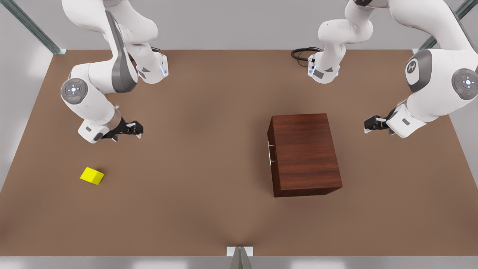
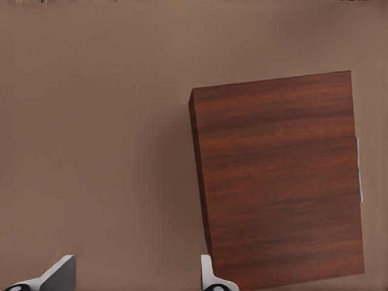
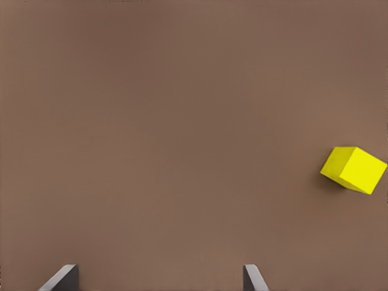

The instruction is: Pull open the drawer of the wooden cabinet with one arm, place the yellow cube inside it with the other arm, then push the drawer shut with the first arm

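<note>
On the counter [image 1: 209, 157], your left pincer [image 1: 369, 124] waits released by the wooden cabinet [image 1: 304, 153]; your right pincer [image 1: 136, 129], released, nears the yellow cube [image 1: 92, 175].

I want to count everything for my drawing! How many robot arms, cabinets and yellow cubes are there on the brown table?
Robot arms: 2, the left gripper near the wooden cabinet, the right gripper near the yellow cube
Wooden cabinet: 1
Yellow cube: 1
Total: 4
</note>
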`<state>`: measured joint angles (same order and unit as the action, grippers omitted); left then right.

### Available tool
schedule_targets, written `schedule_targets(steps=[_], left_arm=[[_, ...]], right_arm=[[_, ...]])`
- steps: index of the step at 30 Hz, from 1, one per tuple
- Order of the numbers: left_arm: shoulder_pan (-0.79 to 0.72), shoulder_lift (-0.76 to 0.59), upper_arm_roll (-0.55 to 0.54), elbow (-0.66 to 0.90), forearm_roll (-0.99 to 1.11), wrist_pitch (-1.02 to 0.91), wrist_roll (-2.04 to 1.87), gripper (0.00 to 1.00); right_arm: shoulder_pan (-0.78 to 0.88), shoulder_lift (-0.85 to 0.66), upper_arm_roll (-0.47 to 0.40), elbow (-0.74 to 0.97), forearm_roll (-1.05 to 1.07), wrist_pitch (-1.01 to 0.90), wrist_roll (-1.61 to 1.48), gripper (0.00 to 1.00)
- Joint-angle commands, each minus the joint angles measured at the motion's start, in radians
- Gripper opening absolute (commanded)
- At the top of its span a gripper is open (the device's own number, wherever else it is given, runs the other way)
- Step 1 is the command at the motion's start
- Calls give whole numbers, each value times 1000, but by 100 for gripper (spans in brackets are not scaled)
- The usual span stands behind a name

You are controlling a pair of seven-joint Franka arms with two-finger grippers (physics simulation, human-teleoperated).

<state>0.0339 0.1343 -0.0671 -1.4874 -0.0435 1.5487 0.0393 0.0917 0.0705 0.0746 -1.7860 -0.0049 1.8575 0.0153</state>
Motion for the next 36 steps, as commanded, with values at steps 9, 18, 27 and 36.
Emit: schedule_targets(steps=[9, 18, 27, 36], left_arm=[[-473, 176, -11, 180, 105, 22, -536, 100], [-670, 407, -49, 305, 116, 206, -1291, 100], [-686, 610, -8, 429, 240, 235, -1392, 100], [-733, 604, -5, 283, 379, 243, -1242, 100]], right_arm=[[-244, 110, -9, 122, 2, -147, 22, 100], [-343, 160, -6, 180, 20, -162, 176, 100], [-342, 192, -6, 200, 16, -153, 178, 100], [-342, 199, -4, 211, 19, -156, 178, 100]])
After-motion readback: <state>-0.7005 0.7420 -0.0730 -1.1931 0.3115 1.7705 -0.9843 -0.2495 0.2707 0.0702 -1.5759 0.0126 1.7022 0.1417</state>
